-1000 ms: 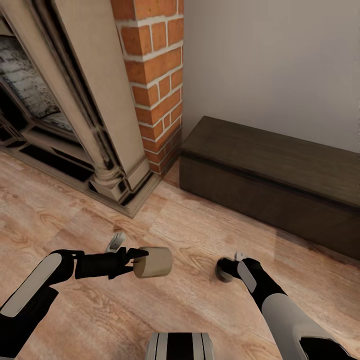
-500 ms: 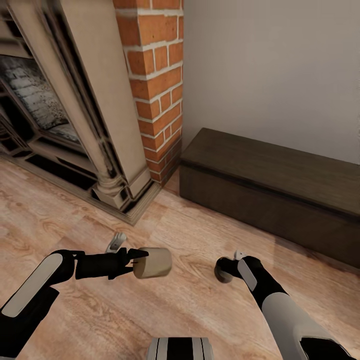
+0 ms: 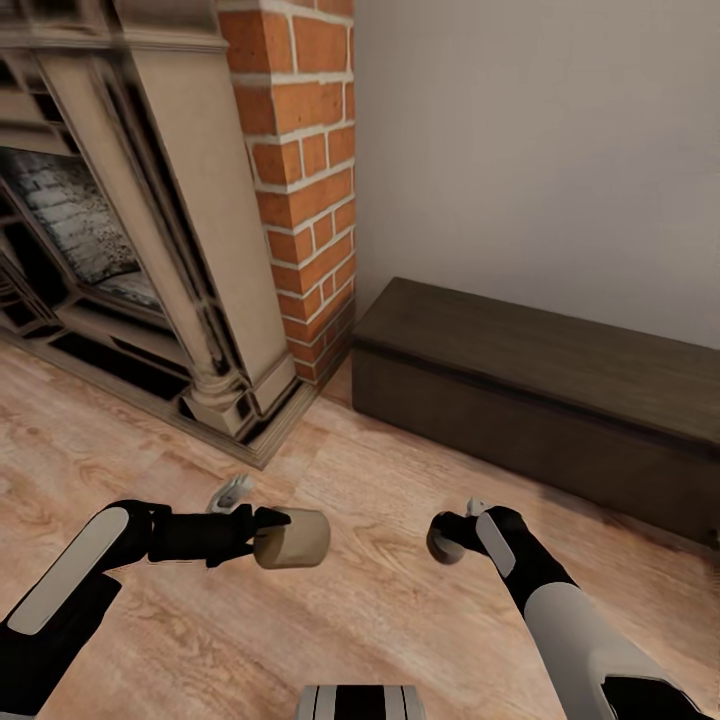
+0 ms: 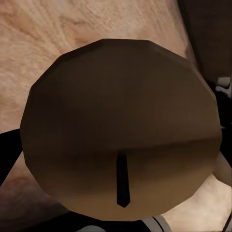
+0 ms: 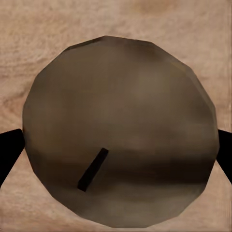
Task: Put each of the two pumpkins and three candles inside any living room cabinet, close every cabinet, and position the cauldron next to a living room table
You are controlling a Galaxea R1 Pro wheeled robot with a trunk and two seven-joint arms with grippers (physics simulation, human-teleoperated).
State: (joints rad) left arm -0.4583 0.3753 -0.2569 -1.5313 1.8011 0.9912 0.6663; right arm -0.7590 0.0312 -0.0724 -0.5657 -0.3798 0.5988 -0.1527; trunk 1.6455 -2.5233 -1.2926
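Observation:
I hold a candle in each hand, low over the wood floor. In the head view my left gripper (image 3: 266, 526) is shut on a pale beige candle (image 3: 292, 538) lying sideways. My right gripper (image 3: 450, 534) is shut on a second candle (image 3: 444, 541), seen mostly end-on. The left wrist view looks onto a candle's round end (image 4: 121, 116) with its dark wick. The right wrist view shows the other candle's end (image 5: 121, 130) between two dark fingertips (image 5: 8, 150). The low dark-brown cabinet (image 3: 540, 385) stands ahead on the right against the wall, the front in view shut.
A beige fireplace surround (image 3: 170, 250) with a dark firebox fills the left, and a red brick column (image 3: 300, 180) stands beside it. A plain grey wall (image 3: 540, 150) rises behind the cabinet. Wood floor (image 3: 380, 620) lies between me and the cabinet.
The whole picture has slid downward, so the camera moved. Both arms keep their pose and still grip their candles.

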